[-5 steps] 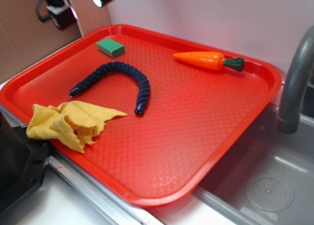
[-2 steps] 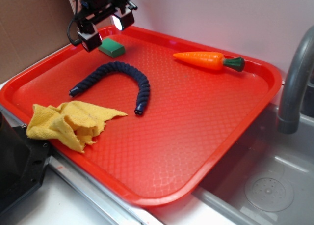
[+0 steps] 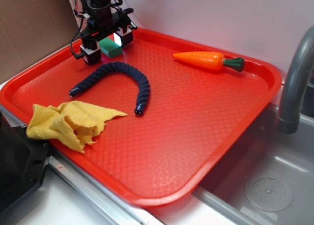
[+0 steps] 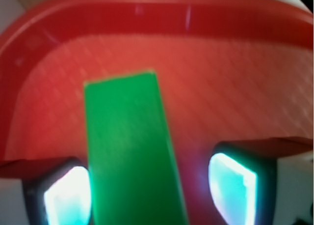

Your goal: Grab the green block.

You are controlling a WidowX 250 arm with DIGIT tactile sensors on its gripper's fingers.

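Green block [image 3: 111, 47] lies in the red tray's [image 3: 206, 136] far-left corner between the gripper's [image 3: 107, 45] wide-open, empty jaws, off-centre toward the left finger [image 4: 66, 195], so centre it, then squeeze gently

Black arm [image 3: 100, 4] of blocky segments, thin black cable [image 3: 74, 41] looping down its left side, black gripper [image 3: 107, 44], two squared fingers [image 3: 91, 55] with pale, glowing whitish-cyan pads [image 4: 230, 183], dark frames around pads

No legible text or labels anywhere.
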